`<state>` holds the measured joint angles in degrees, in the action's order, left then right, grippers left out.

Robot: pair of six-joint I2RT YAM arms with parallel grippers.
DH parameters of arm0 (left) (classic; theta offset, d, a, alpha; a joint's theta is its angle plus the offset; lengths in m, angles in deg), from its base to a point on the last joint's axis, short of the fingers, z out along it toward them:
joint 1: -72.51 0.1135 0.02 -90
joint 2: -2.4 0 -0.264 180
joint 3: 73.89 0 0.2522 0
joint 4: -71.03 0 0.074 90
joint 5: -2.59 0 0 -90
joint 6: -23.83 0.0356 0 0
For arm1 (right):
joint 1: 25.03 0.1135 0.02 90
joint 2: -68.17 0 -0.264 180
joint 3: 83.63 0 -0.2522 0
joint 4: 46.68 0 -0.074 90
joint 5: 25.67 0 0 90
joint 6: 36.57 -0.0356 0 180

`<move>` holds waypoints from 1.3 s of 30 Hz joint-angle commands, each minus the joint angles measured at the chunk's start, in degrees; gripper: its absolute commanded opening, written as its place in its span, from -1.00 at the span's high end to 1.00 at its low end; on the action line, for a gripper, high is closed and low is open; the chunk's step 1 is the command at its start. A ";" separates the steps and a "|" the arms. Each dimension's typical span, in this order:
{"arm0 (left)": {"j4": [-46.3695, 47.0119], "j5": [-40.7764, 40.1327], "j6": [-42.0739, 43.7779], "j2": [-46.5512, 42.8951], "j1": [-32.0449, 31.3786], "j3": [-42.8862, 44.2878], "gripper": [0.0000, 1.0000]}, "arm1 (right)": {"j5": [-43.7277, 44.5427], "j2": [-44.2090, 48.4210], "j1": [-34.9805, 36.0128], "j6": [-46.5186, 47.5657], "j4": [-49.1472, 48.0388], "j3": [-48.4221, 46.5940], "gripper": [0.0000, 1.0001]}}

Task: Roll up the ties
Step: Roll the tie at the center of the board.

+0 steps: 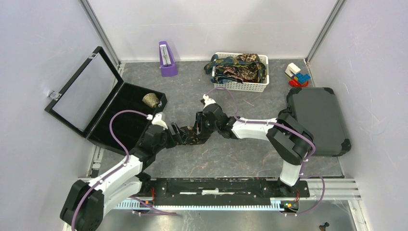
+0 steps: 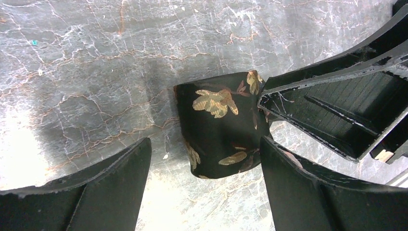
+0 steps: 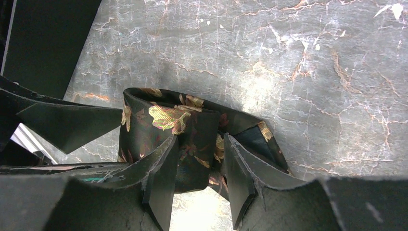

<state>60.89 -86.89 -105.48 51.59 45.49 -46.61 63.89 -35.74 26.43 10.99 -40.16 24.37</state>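
Left to right across the marbled grey worktop [image 1: 231, 154]: at nine o'clock an open black case [image 1: 120, 113] holds a rolled tie [image 1: 150, 100] in its far right corner. At eleven o'clock a purple wedge [image 1: 167, 58] stands upright near the back wall.

At the centre, two robot arms meet over a dark tie [image 1: 192, 136] printed with gold leaves. The left pincer [image 1: 179, 134] stands wide. In its wrist view its fingers [image 2: 115, 183] flank the dark tie [image 2: 216, 130], which rests on the worktop. The left finger is well clear of the cloth and the right one is just beside it.

The right pincer [image 1: 198, 127], reaching in from three o'clock, is narrowed onto the same tie. Its wrist view shows both fingers [image 3: 161, 178] pressed against a folded loop of the fabric [image 3: 168, 120].

At one o'clock a white basket [image 1: 240, 85] is heaped with more ties [image 1: 238, 70]. Coloured blocks [image 1: 297, 74] sit at two o'clock, and a closed grey case [image 1: 317, 120] lies at three.
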 commanded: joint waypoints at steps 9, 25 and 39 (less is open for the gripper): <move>9.74 2.84 -3.22 5.06 0.47 -1.21 -0.74 | -1.13 0.21 -0.40 -0.06 -0.93 1.85 0.09; 20.40 6.87 -6.83 13.68 0.48 -3.91 -0.50 | -1.44 0.28 -0.66 0.04 -1.54 2.82 0.10; 20.15 7.67 -6.51 17.44 0.48 -1.17 -0.08 | -1.77 0.43 -0.66 -0.46 -2.94 5.05 0.10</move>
<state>81.80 -79.27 -111.53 67.96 45.77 -49.71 62.82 -35.74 25.69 10.55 -43.90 28.07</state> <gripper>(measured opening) 0.573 0.453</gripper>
